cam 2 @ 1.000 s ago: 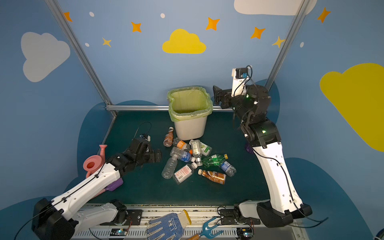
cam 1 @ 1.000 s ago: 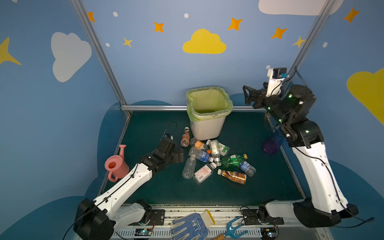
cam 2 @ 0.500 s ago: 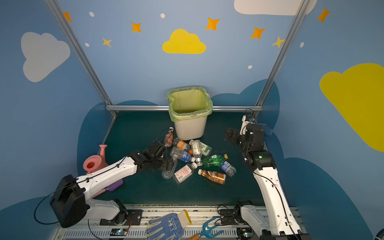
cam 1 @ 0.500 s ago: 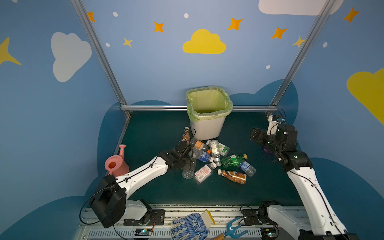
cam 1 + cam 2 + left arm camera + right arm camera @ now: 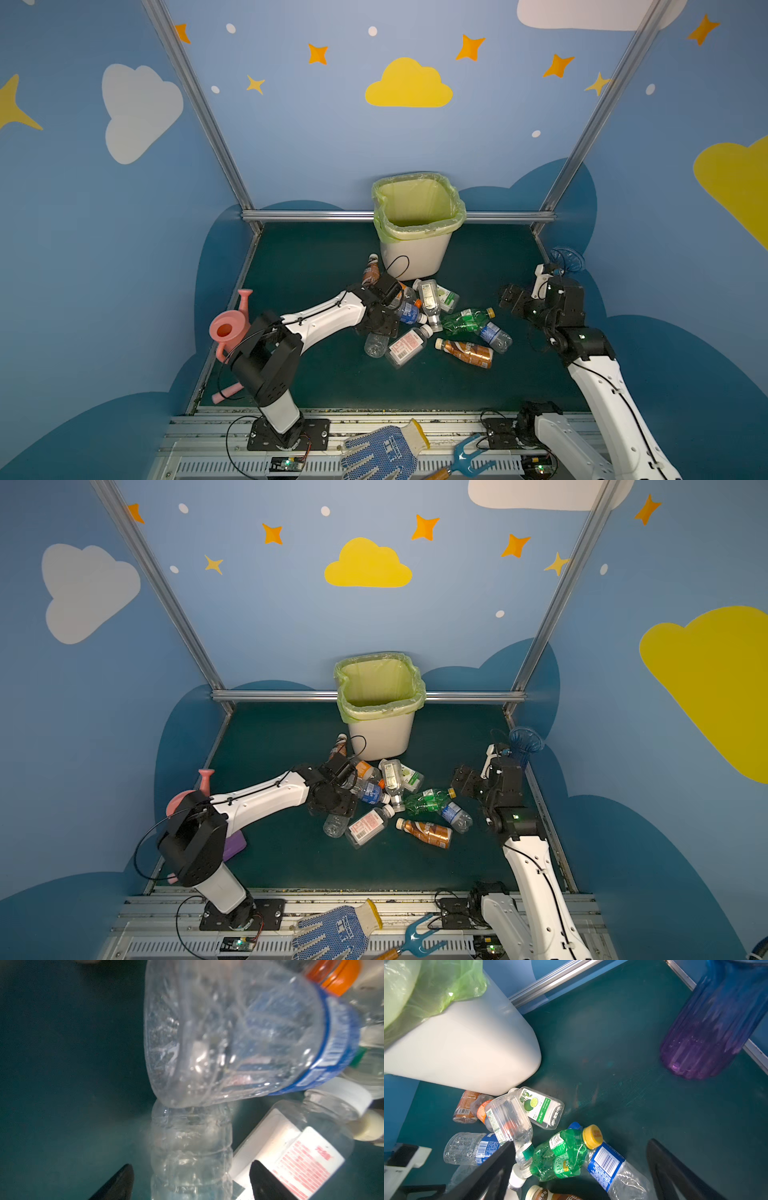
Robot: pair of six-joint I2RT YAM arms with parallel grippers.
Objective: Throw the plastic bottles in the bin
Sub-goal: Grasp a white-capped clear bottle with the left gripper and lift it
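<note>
Several plastic bottles lie in a heap in front of the bin (image 5: pixel 415 257), a white basket with a yellow-green bag. My left gripper (image 5: pixel 191 1164) is open, its fingers either side of a clear ribbed bottle (image 5: pixel 191 1147) (image 5: pixel 375 344) with a gap on each side. A blue-labelled bottle (image 5: pixel 239 1032) rests across that bottle's far end, and a white-and-red-labelled one (image 5: pixel 291 1157) lies beside it. My right gripper (image 5: pixel 581 1141) (image 5: pixel 509 297) hangs open above the green bottle (image 5: pixel 560 1155) (image 5: pixel 461 322) and a blue-labelled clear one (image 5: pixel 608 1165). A brown bottle (image 5: pixel 467 351) lies nearest the front.
A ribbed blue-purple vase (image 5: pixel 567 259) (image 5: pixel 708 1032) stands at the right edge behind my right arm. A pink watering can (image 5: pixel 228 328) sits at the left edge. A knitted glove (image 5: pixel 382 451) and a blue hand rake (image 5: pixel 465 457) lie on the front rail.
My left arm has reached into the heap and its open jaws now straddle the clear ribbed bottle. My right arm has dropped from bin height to low beside the heap.
</note>
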